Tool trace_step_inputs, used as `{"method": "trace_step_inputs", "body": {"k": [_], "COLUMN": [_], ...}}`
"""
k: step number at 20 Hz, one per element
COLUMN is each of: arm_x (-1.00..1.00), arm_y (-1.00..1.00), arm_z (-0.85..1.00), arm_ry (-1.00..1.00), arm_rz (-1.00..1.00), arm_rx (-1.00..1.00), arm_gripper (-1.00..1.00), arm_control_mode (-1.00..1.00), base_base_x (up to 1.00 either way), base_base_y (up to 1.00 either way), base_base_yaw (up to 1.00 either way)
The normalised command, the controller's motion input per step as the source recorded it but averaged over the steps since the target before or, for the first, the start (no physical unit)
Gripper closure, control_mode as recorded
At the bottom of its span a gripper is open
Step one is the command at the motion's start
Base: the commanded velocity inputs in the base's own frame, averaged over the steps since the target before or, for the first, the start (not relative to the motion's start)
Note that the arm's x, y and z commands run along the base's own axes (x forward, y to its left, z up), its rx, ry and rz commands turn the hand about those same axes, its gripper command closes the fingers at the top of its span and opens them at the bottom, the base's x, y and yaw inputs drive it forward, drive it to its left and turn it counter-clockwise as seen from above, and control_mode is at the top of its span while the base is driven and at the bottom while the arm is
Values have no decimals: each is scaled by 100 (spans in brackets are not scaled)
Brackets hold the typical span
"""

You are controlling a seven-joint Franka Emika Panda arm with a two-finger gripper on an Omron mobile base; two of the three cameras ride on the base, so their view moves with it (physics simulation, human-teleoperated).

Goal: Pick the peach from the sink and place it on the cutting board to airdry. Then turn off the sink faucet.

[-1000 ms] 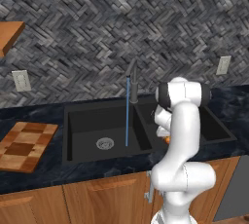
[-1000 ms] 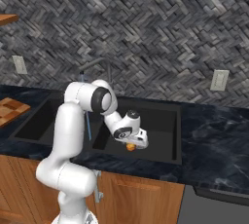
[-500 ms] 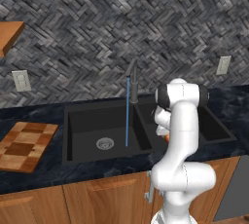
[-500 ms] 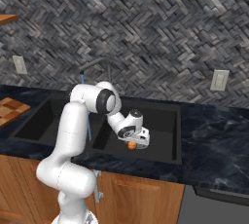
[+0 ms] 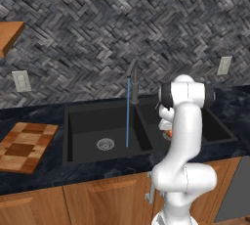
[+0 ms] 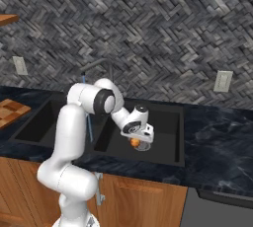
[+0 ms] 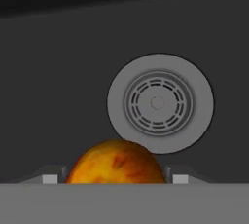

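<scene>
Peach (image 7: pixel 116 163), one, in the sink's right basin (image 6: pixel 168 144) beside the drain (image 7: pixel 158 102), between the widely parted fingers of the gripper (image 7: pixel 115 176), grip unconfirmed; board placement outstanding; faucet (image 5: pixel 135 92) running, shutoff outstanding.

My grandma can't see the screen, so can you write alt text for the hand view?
A round orange-yellow peach with red patches sits between the two tips of the jaws, at the bottom of the picture. Just above it is a round grey drain in the dark sink.
</scene>
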Motion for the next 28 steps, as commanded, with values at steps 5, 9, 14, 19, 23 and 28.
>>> {"method": "trace_step_inputs", "body": {"k": [5,9,14,19,23,28], "arm_x": [-1,-9,-14,-24,-42,-53], "arm_y": [-1,-10,-13,-4,0,6], "arm_z": [81,90,99,99,90,61], "arm_ry": [-4,-8,-8,-9,-17,-16], "arm_rz": [0,0,1,3,8,9], "arm_rx": [0,0,0,0,-2,-8], "arm_gripper": [100,100,100,100,100,100], "arm_control_mode": [-100,-100,-100,-100,-100,-100], "base_base_x": [0,0,0,0,0,0], "base_base_y": [0,0,0,0,0,0], "base_base_yaw": [0,0,0,0,0,0]}}
